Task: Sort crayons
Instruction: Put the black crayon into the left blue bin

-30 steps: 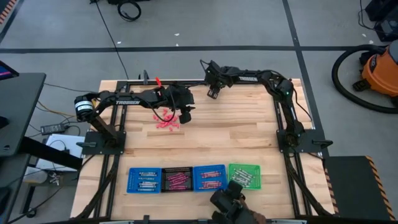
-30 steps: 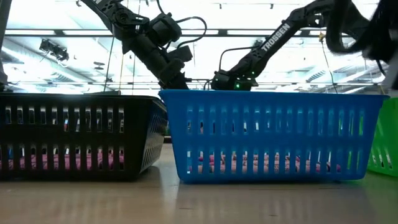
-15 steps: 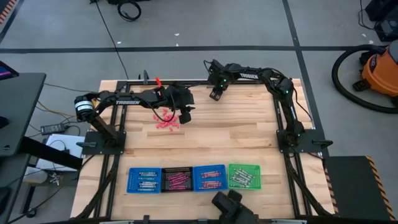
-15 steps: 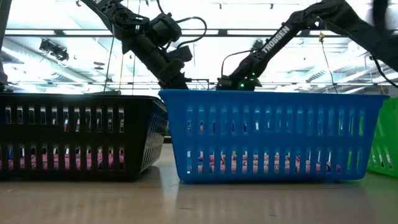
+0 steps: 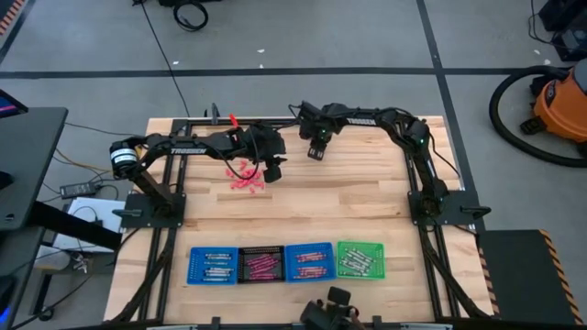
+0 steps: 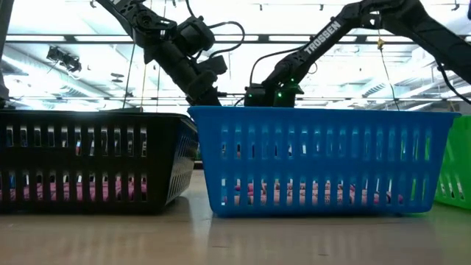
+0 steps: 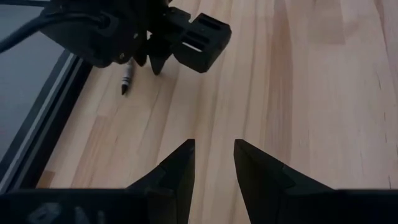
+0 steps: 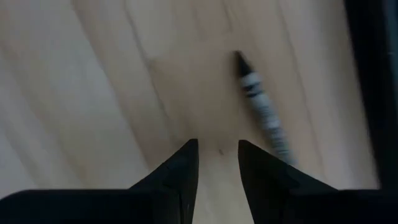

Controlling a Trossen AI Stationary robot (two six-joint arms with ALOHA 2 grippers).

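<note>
A pile of red and pink crayons [image 5: 243, 176] lies on the table's far left part. My left gripper [image 5: 272, 170] hovers just right of the pile, open and empty [image 7: 213, 158]. My right gripper [image 5: 315, 152] is near the table's far edge, open and empty [image 8: 217, 158], low over the wood. A single grey crayon [image 8: 262, 111] lies flat on the table just beyond its fingertips and to one side. That crayon also shows in the left wrist view [image 7: 127, 78], beside my right gripper [image 7: 157, 62]. Sorted crayons lie in the trays at the near edge.
Four trays stand in a row along the near edge: blue [image 5: 213, 266], black [image 5: 261, 266], blue [image 5: 308, 262], green [image 5: 360, 259]. A dark object [image 5: 328, 310] shows past the near edge. Bare wood lies between the arms and the trays.
My right gripper has moved a little toward the near edge and toward my left gripper, staying low over the table. The dark object past the near edge has shifted further out of the picture.
</note>
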